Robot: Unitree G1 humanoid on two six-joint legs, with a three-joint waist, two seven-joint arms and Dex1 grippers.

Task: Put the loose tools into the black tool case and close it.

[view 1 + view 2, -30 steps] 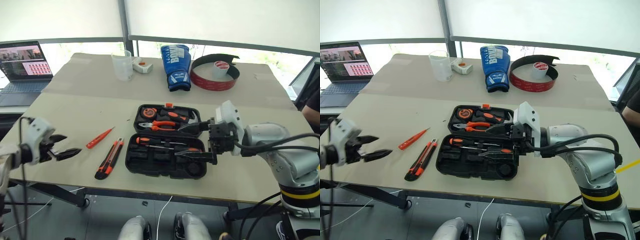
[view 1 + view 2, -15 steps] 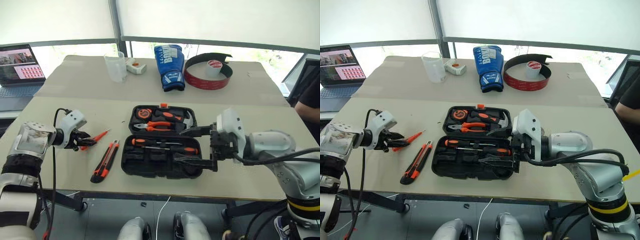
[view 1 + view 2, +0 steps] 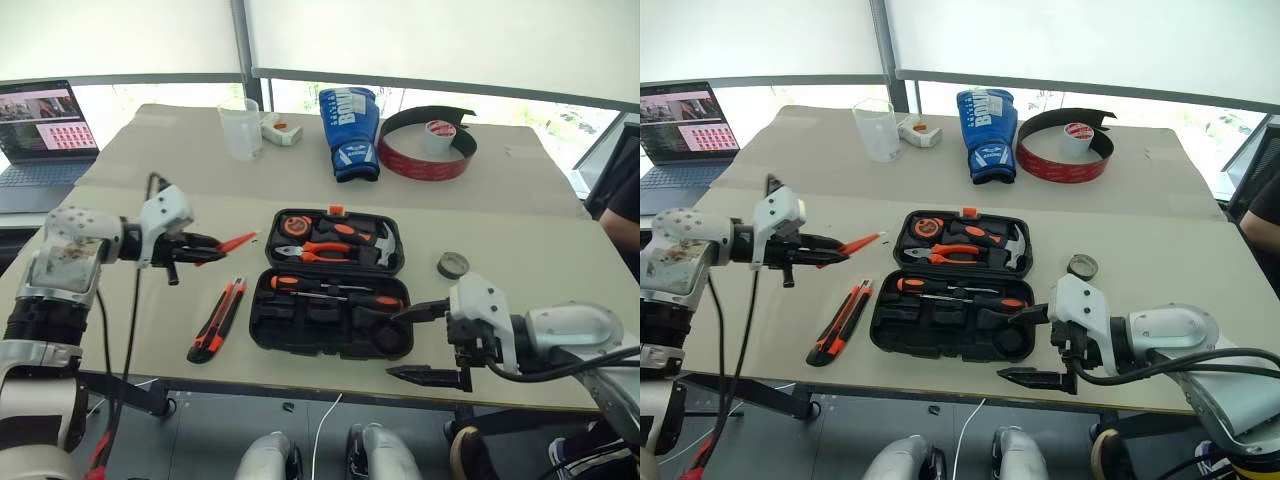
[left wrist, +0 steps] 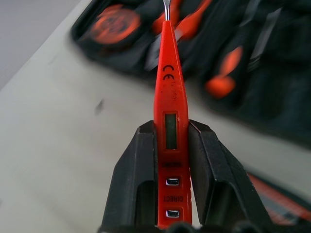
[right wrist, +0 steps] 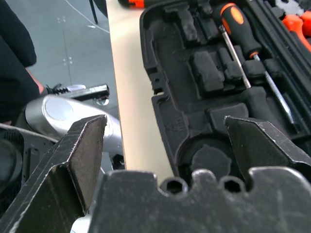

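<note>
The black tool case lies open in the middle of the table, with two black-and-orange screwdrivers in its near half. My left gripper is shut on the slim orange screwdriver and holds it above the table just left of the case, tip toward the case. The orange-black utility knife lies on the table left of the case. A small dark tape roll sits to the case's right. My right gripper stands open and holds nothing at the case's near right corner.
Orange-handled pliers, a hammer and a tape measure fill the case's far half. At the back stand a clear cup, a blue boxing glove and a red-and-black band. A laptop is far left, a person's arm at right.
My left gripper reached the orange screwdriver, shut on it and lifted it rightward toward the case. My right gripper drew back from over the case to its near right corner, uncovering the tape roll.
</note>
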